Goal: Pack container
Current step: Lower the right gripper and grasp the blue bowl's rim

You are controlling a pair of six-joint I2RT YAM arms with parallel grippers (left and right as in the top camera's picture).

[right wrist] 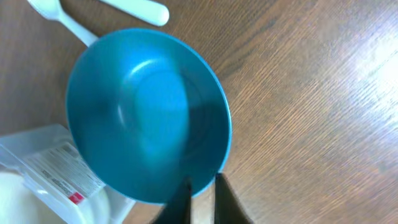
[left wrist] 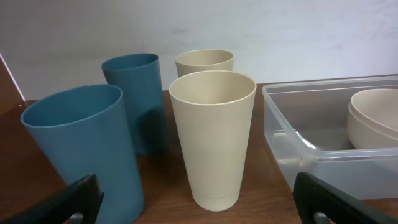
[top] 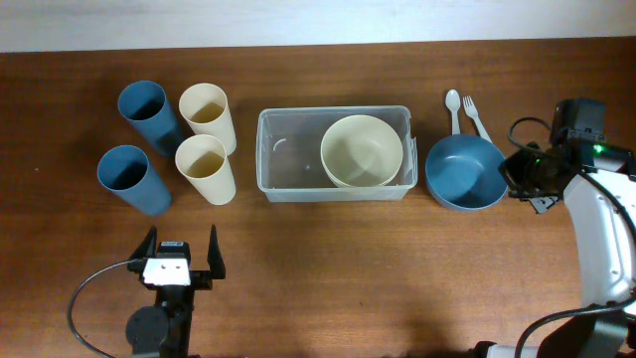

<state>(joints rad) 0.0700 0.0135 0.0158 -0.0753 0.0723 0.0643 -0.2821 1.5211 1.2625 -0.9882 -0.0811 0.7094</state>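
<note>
Bright even light, soft shadows, slight blur.

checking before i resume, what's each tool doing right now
left tool: open, holding nothing
right tool: just starting to open, holding nothing, above the rim of the blue bowl

Four cups point(top: 149, 111) point(top: 207, 116) point(top: 132, 179) point(top: 205, 169), two bowls point(top: 362, 151) point(top: 464, 172), two utensils point(top: 453, 104) point(top: 475, 114), container point(top: 288, 154)

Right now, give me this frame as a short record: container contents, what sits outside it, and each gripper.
container: clear bin, holds one cream bowl at its right end
outside, right: blue bowl, spoon, fork
outside, left: two blue cups, two cream cups
left gripper: open, empty, short of the cups
right gripper: just starting to open, empty, above the blue bowl's rim
</note>
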